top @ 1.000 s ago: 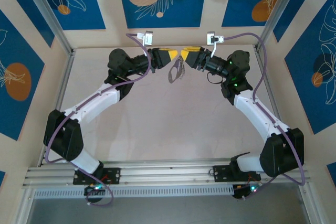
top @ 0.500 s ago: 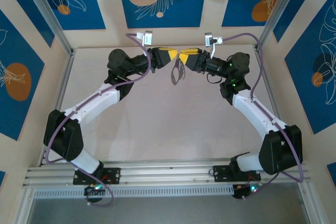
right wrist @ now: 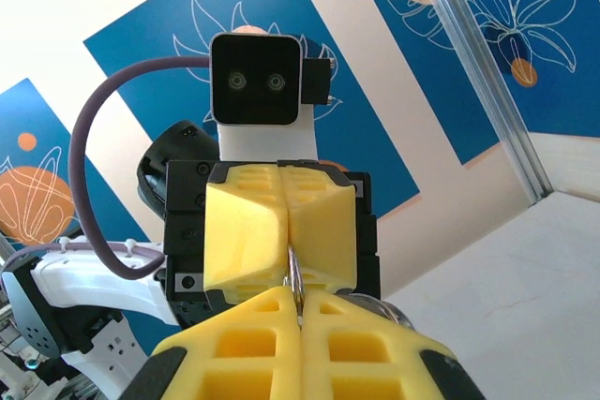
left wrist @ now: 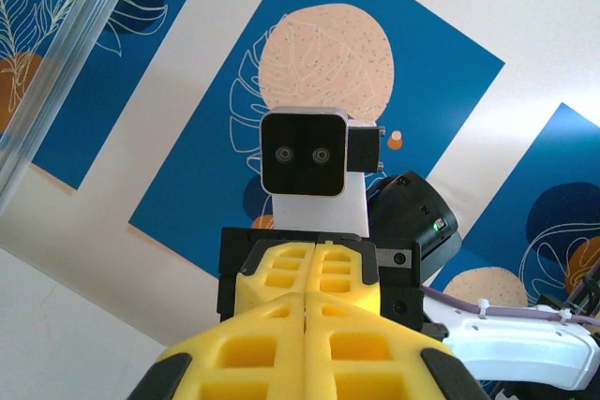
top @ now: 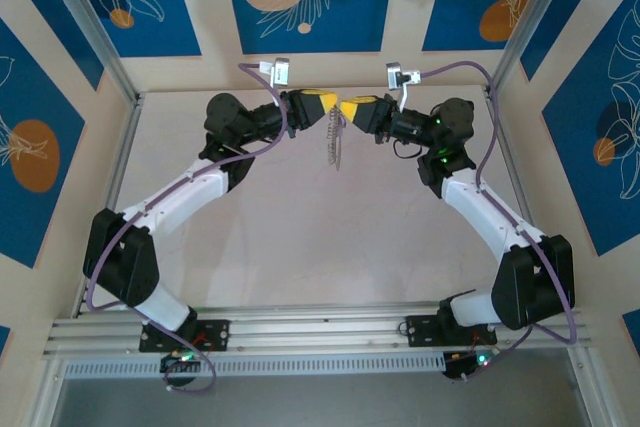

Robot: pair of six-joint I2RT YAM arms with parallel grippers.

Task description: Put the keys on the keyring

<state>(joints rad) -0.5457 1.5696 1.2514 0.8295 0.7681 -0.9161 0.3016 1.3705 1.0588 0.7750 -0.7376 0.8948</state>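
Above the far middle of the counter point(top: 300, 247), the left pincer point(top: 328, 109) and the right pincer point(top: 347, 110) meet tip to tip, each with its yellow fingers pressed together. Both are clamped on the top of the keyring point(top: 334, 144).

From the right wrist, a thin silver edge of the keyring point(right wrist: 295, 280) runs from the seam of the right pincer point(right wrist: 300, 308) into the seam of the left pincer point(right wrist: 288, 241) facing it. From the left wrist, the left pincer point(left wrist: 306, 314) is closed flat, and the right pincer point(left wrist: 316, 264) is butted against it.

Seen from above, the keyring hangs down from that grip as a pale, narrow loop with a toothed fringe. Whether its lower end touches the counter cannot be told.

Behind the keyring, the back wall point(top: 310, 67) stands near, leaving only a narrow strip of counter. To either side of the keyring the two arms slant outward, and the metal corner posts point(top: 85, 22) and point(top: 530, 17) stand well apart from it. In front of the keyring, a broad stretch of pale counter runs to the metal rail point(top: 320, 332) at the near edge.
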